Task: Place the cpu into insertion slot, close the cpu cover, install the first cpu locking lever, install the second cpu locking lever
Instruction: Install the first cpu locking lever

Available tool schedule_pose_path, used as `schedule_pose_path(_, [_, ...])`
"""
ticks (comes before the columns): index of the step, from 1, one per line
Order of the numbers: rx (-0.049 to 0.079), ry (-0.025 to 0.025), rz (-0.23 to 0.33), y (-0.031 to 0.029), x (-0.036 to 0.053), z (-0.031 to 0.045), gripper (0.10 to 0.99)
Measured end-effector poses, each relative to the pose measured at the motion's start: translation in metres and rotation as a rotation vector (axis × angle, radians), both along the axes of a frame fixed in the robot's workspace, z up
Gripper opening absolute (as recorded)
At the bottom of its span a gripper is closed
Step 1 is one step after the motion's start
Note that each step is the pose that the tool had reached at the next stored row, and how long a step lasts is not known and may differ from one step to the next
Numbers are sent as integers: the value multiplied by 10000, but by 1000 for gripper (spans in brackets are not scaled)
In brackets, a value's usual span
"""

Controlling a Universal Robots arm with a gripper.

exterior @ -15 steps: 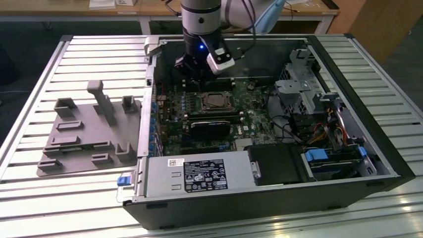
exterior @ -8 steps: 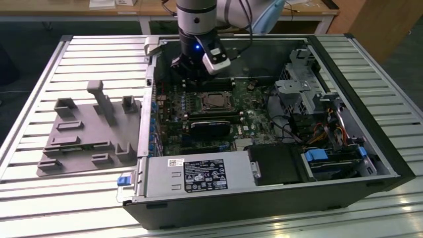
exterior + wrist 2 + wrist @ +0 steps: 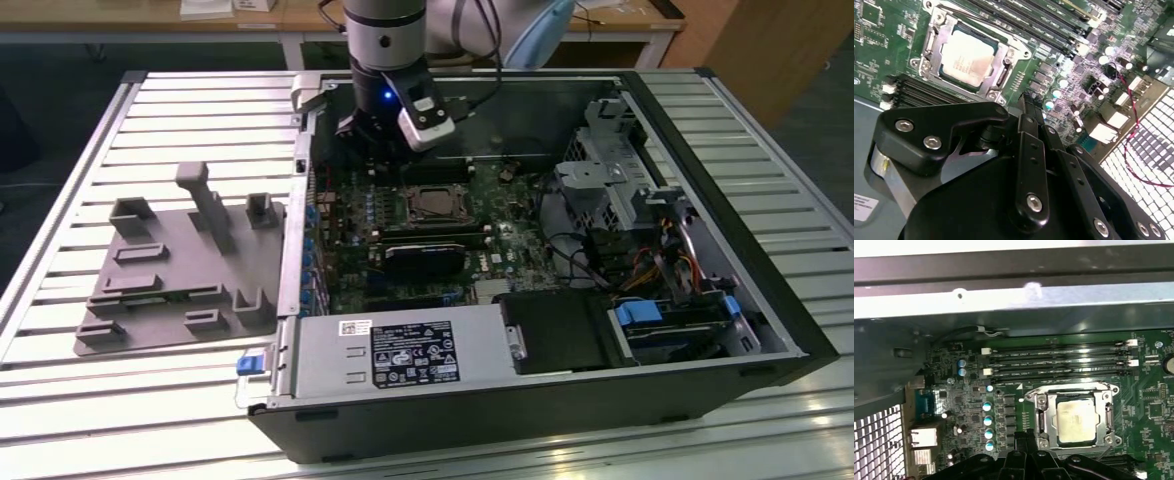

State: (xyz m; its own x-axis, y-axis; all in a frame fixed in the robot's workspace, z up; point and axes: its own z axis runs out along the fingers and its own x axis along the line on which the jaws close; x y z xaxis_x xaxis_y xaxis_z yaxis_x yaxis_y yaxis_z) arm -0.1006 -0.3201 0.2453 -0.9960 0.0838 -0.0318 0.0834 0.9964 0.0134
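The cpu (image 3: 968, 55) (image 3: 1077, 421), a square chip with a silvery top, lies in the insertion slot (image 3: 929, 47) on the green motherboard (image 3: 514, 245). The cpu cover (image 3: 1003, 76) (image 3: 1107, 416) lies flat around the chip, its window showing the metal top. A thin lever rod (image 3: 1069, 386) runs along the socket's edge. My gripper (image 3: 1030, 102) (image 3: 1023, 439) hovers just beside the socket, toward the case's back wall, shut with nothing between its fingers. In the exterior view the gripper (image 3: 374, 145) hangs inside the open case, beside the cpu (image 3: 430, 204).
Memory slots (image 3: 1059, 362) flank the socket. A black card (image 3: 424, 258) sits below it in the exterior view, with the power supply (image 3: 394, 360) along the case's near edge and drive bays (image 3: 627, 190) on the exterior view's right. A grey fixture (image 3: 174, 270) lies outside.
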Motion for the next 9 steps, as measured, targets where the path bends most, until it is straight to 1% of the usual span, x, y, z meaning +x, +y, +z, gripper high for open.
schedule_pose_path(2, [1,-1,0,0,-19,0,102])
schedule_pose_path(7, [0,0,1,0,-20,0,102])
schedule_pose_path(8, [36,1,1,-1,-22,0,102])
schedule_pose_path(9, [129,1,0,-1,-23,0,102])
